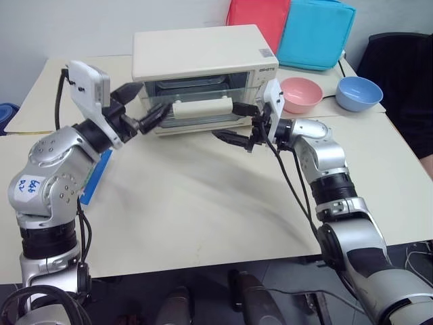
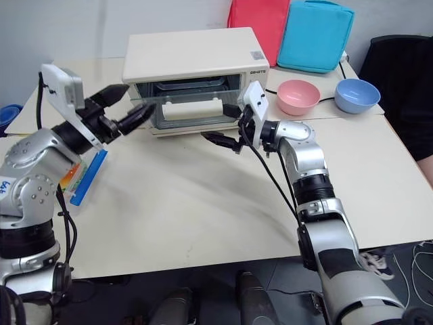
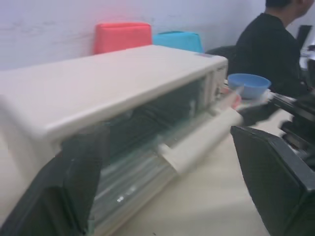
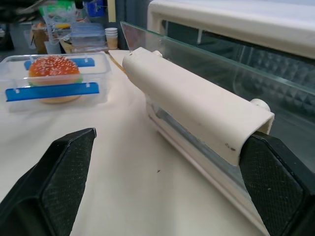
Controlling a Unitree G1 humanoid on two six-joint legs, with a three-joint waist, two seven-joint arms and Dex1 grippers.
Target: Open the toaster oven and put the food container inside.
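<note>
Your toaster oven (image 1: 203, 61) sits at the back of the tabletop (image 1: 203, 203), its glass door tipped partway open with the white bar handle (image 1: 201, 108) out front. Your right hand (image 1: 238, 125) is spread wide around the handle's right end, holding nothing. Your left hand (image 1: 143, 107) hovers at the oven's left front corner, fingers apart and empty. The food container (image 4: 56, 81) with the toy hamburger rests on the tabletop left of the oven, beside your left arm.

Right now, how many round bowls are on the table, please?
2. The pink bowl stands just right of the toaster oven, and the blue bowl stands further right, near the table's right edge. Others may be hidden behind the oven.
</note>
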